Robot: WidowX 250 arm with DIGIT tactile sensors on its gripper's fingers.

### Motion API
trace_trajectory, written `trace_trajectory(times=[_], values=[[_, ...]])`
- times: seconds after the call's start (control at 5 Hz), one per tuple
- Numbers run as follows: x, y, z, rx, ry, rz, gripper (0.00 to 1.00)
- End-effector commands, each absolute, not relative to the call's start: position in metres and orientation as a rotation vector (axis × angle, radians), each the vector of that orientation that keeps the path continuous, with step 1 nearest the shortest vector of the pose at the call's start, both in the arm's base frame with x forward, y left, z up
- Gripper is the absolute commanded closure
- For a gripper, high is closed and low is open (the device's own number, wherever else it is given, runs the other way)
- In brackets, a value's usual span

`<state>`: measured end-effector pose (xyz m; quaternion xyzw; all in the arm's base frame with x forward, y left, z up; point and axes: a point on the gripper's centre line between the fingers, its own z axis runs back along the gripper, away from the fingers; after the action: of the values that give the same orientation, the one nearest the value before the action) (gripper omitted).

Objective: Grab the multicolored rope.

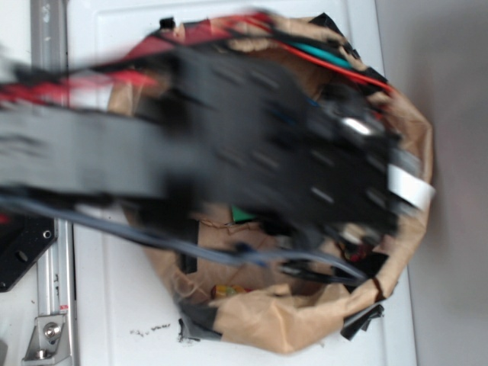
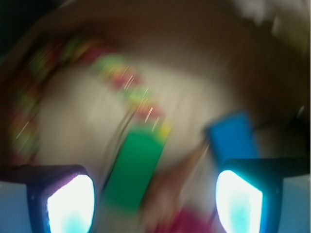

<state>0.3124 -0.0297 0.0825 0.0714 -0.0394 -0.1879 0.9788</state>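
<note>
Gripper (image 2: 155, 194) spread open, empty, above green block (image 2: 133, 170). Multicolored rope (image 2: 131, 90) lying beyond, in paper-lined bowl (image 1: 412, 122). Risk judged: heavy blur, fingers closing on block instead.

A white tabletop (image 1: 114, 305) carries a brown paper bag (image 1: 305, 324), rolled down into an open bowl shape, with black tape patches at its lower edge. A silver metal rail (image 1: 49, 46) runs along the table's left side, ending in a bracket with a bolt. A black plate (image 1: 21, 255) sits beside the rail. Small dark scuff marks (image 1: 149, 330) show on the white surface near the bag.
</note>
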Motion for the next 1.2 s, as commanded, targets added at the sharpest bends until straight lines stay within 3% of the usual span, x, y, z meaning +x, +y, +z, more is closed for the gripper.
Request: trace_trajectory(times=[0.0, 0.2, 0.4, 0.6, 0.8, 1.0], values=[[0.333, -0.070, 0.071, 0.106, -0.149, -0.519, 0.00], [0.317, -0.077, 0.061, 0.054, -0.139, -0.596, 0.00], [0.306, -0.074, 0.025, 0.062, -0.082, -0.599, 0.00], [0.315, -0.069, -0.006, 0.124, -0.038, -0.587, 0.26], [0.320, -0.060, -0.011, 0.099, -0.017, -0.545, 1.00], [0.319, -0.035, 0.010, 0.137, 0.021, -0.389, 1.00]])
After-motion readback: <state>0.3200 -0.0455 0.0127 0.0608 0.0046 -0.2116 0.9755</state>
